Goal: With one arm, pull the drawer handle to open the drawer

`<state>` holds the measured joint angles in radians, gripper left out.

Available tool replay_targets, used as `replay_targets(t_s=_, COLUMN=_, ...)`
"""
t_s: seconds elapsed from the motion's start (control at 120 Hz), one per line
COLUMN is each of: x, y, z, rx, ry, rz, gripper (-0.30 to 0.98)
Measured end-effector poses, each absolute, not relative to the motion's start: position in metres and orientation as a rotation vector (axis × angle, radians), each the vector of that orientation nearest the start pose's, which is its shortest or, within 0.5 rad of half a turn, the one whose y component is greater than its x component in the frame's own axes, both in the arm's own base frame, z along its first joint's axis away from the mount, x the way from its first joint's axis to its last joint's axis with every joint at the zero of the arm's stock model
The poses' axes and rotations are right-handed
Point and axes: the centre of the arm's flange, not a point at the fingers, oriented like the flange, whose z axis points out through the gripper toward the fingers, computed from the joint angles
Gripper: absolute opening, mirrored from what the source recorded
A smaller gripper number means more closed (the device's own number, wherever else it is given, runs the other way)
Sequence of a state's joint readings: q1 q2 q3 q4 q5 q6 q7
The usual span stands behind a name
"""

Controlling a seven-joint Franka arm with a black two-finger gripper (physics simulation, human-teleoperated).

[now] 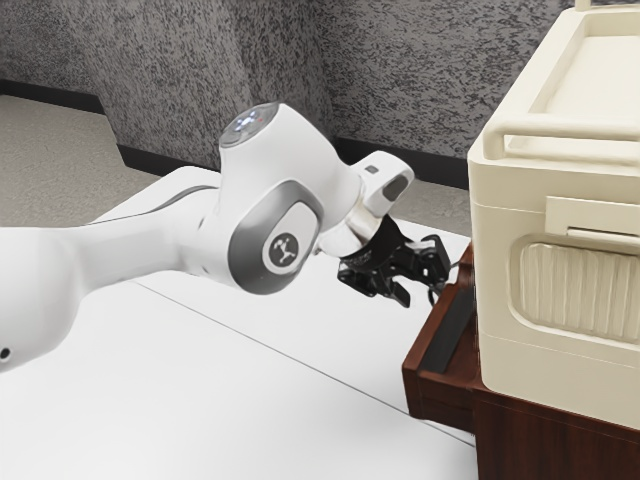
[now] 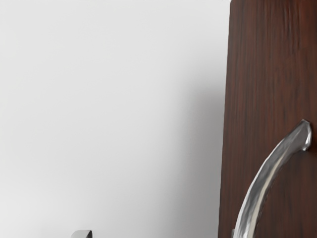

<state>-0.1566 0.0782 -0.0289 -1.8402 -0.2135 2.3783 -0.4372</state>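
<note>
From where I stand, the white arm (image 1: 290, 210) reaches in from the exterior view's left, over the pale desk (image 1: 250, 370), and its black gripper (image 1: 422, 284) is right up by the front of the drawer (image 1: 438, 400). The fingers stand clearly apart, one nearer the drawer front and the other farther back from it, and I can't see them closed on anything. The near one is right by the handle (image 2: 261, 182), though whether it touches the metal I cannot tell.

That handle is a shiny curved bar — one end plainly fixed to the drawer's dark reddish-brown wooden face, the rest bowing outward from the wood. The wrist view has it close to the hand, with the white desk lying alongside the wooden front.

The drawer itself is part of the way out: it juts from the brown cabinet (image 1: 540, 450), and a dark strip of its inside lies exposed behind the front's top edge. Sitting on the cabinet is a big cream-coloured box (image 1: 500, 260) with rounded corners, a rail along its top and a ribbed panel in its side. Behind it all there's a mottled grey wall (image 1: 430, 80) — dark skirting along its foot — and a stretch of greyish floor (image 1: 50, 150).
</note>
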Motion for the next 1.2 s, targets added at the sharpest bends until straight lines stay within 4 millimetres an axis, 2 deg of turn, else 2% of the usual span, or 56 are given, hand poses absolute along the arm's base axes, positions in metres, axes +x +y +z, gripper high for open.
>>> replay_targets(t_s=0.175, x=0.611, y=-0.105, z=0.530, rx=-3.321, ry=-0.651, rz=-0.653, gripper=0.31)
replay_targets(t_s=0.567, x=0.610, y=-0.096, z=0.530, rx=-3.325, ry=-0.674, rz=-0.650, gripper=0.31)
replay_targets(t_s=0.817, x=0.605, y=-0.074, z=0.531, rx=-3.305, ry=-0.727, rz=-0.652, gripper=0.31)
replay_targets(t_s=1.2, x=0.604, y=-0.071, z=0.530, rx=-3.305, ry=-0.729, rz=-0.652, gripper=0.31)
